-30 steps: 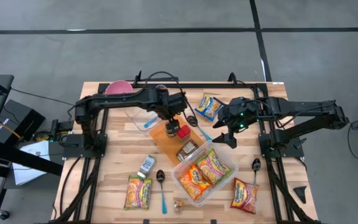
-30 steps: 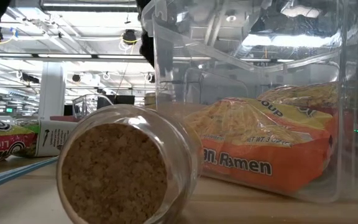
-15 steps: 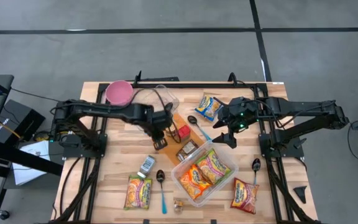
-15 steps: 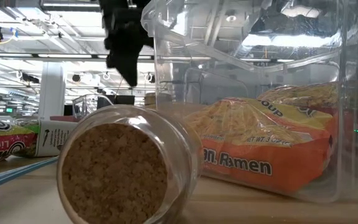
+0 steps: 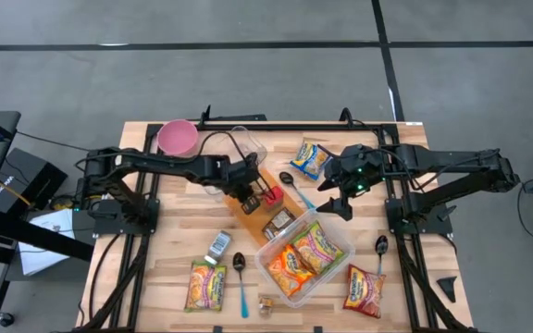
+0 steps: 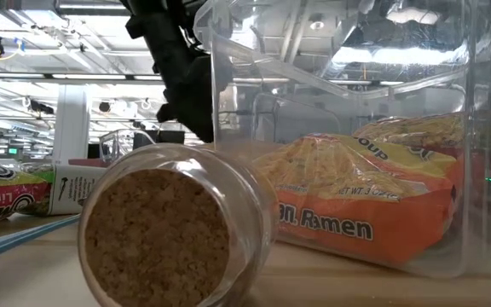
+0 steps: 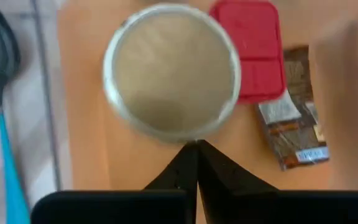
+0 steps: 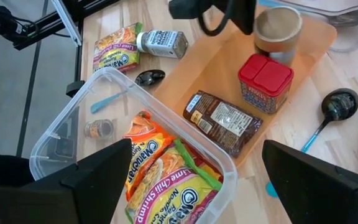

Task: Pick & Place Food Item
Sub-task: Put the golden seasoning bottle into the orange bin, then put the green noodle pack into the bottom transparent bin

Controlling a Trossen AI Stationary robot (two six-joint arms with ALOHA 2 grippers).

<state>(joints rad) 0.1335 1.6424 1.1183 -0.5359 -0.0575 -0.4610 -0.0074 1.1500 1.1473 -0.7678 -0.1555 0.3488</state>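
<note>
Since a second ago the left gripper (image 5: 245, 189) has come nearer the front from above the far end of the cutting board (image 5: 248, 205) and dropped toward its left part, and its fingers, spread then, are now pressed together with nothing between them. Their tips meet just short of a round jar (image 7: 171, 70) standing on the board, not touching it as far as I can see.

Left of the board sit a pink bowl (image 5: 178, 138) at the far edge and, nearer, a small bottle (image 5: 219, 244), a noodle packet (image 5: 205, 286) and a blue-handled spoon (image 5: 240, 280). On the board itself, beside the jar, stand a red-lidded tub (image 8: 265, 83) and a brown packet (image 8: 223, 121) lying flat. Just right of the board is a clear bin (image 8: 61, 134) holding two noodle packs (image 8: 166, 180); another spoon (image 8: 331, 113) lies beyond the board's far edge.

Further right, the right gripper (image 5: 339, 203) hovers above the bin's far corner, fingers wide apart and empty, arm stretched in from the table's right side.
</note>
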